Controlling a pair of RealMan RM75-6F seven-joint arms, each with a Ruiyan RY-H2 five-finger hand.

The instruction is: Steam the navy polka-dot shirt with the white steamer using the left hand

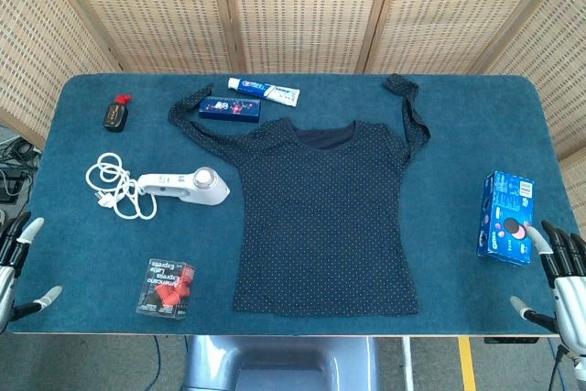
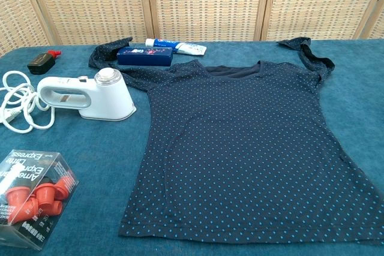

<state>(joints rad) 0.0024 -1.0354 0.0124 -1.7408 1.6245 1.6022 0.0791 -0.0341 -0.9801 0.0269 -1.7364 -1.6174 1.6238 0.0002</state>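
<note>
The navy polka-dot shirt point(image 1: 322, 212) point(image 2: 246, 148) lies flat in the middle of the blue table, sleeves spread toward the back. The white steamer point(image 1: 185, 187) point(image 2: 90, 96) rests upright just left of the shirt, its coiled white cord point(image 1: 114, 188) point(image 2: 21, 103) trailing further left. My left hand point(image 1: 16, 263) hangs at the table's front-left corner, fingers apart, holding nothing, well away from the steamer. My right hand point(image 1: 558, 272) sits at the front-right corner, fingers spread and empty. The chest view shows neither hand.
A toothpaste tube point(image 1: 264, 91) and a dark blue box point(image 1: 231, 109) lie at the back by the left sleeve. A small black bottle with a red cap point(image 1: 115, 114) sits back left. A clear box of red pieces point(image 1: 167, 287) is front left, a blue snack box point(image 1: 505, 217) right.
</note>
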